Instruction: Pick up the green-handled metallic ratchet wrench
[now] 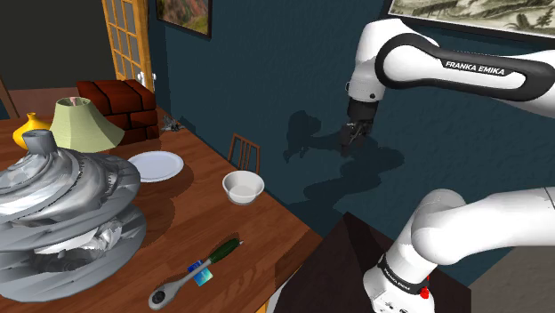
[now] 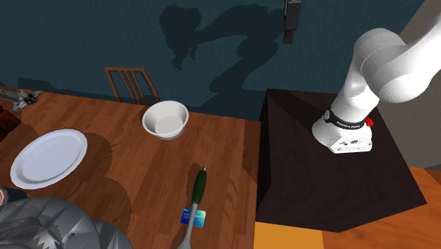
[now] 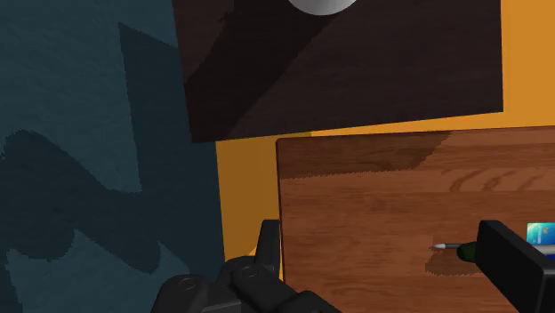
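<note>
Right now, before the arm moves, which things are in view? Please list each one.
wrench: 1, green handle, grey head, near table edge
card: 1, blue, at wrench's shaft
bowl: 1, white, on table
plate: 1, white, on table
lampshade: 1, pale green, on table
vase: 1, yellow, beside lampshade
bricks: 1 block, red, by wall
ribbed object: 1, grey, large, on table
chair: 1, brown, by table
table: 1, brown wood
pictures: 2, on blue wall
door: 1, yellow
stand: 1, dark
arm: 1, white
gripper: 1, black, open, raised
</note>
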### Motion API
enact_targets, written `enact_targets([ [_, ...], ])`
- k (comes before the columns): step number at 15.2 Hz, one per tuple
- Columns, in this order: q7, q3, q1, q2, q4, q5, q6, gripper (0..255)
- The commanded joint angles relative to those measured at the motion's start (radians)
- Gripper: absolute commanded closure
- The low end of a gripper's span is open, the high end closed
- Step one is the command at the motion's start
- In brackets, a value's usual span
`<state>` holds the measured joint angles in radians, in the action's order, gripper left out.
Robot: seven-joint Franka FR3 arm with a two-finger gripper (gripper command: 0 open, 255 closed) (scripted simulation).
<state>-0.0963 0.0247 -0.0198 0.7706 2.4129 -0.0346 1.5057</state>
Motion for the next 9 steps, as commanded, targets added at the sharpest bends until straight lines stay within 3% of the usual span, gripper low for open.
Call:
enact_targets([
  [1, 0.000, 0.000, 0.000, 0.000, 0.000, 0.000, 0.000, 0],
  [9, -0.351, 0.191, 0.007, 0.068, 0.200, 0.172, 0.161, 0],
])
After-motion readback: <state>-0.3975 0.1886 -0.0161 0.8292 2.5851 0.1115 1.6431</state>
